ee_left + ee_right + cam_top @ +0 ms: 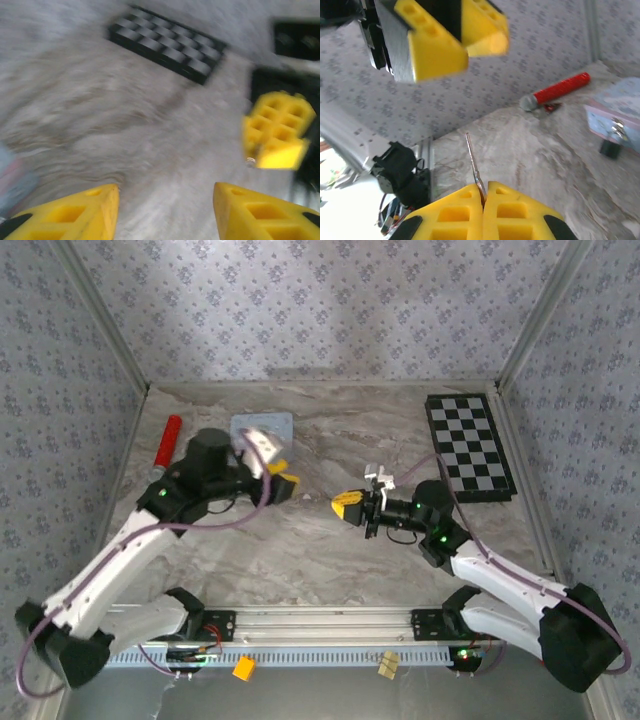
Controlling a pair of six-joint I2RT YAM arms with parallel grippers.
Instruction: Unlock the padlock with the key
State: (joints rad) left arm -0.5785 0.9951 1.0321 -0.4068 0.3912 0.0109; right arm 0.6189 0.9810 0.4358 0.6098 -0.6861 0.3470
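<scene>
Marble table [330, 440]; right gripper [484, 190] pinches key [471, 155] (wrist view).

Open bench [300, 560] across the near middle. Only a small gap between left gripper [283, 483] and right gripper [345, 505] at centre. Blocked far left by red cylinder [167, 443] and pale blue tin [262, 430], far right by checkerboard [470, 448]. Hemmed by walls [320, 310] on three sides.

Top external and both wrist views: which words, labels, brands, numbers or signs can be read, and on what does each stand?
None can be read. The checkerboard bears only black and white squares; the pale blue tin shows no legible print; the left wrist view is blurred.
</scene>
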